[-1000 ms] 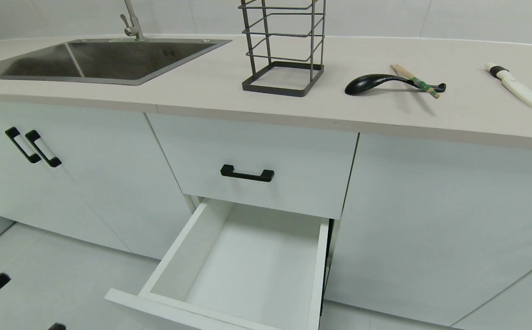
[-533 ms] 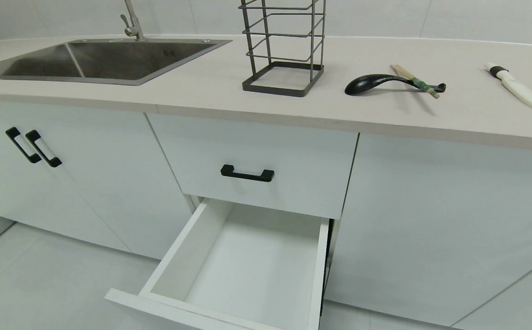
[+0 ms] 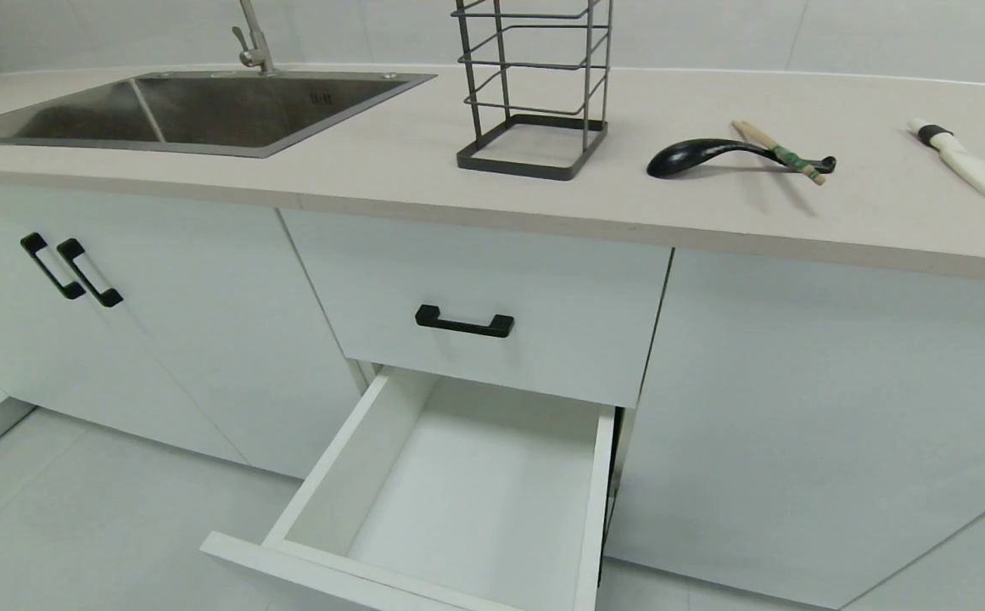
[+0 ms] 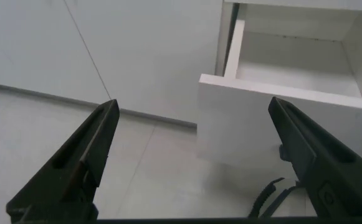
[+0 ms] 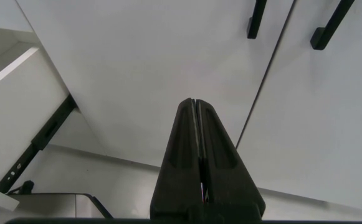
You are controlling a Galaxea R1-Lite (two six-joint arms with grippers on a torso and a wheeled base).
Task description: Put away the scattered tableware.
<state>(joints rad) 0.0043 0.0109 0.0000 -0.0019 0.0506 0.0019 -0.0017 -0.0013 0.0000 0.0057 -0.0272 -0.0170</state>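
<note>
Head view: tabletop carries all the tableware, well above both jaws. Open drawer sits just ahead of the left jaws, which are spread wide; right jaws are pressed together. Black ladle looks stiff and slick, so I'd pinch mid-handle. White knife: rigid, grab near the black band. Chopsticks look light and roll-prone.

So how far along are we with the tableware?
Done: the drawer is pulled open, with nothing in it. In hand: nothing; the left gripper is open, the right gripper shut and empty. Left: the spoon, chopsticks and knife all lie on the counter.
</note>
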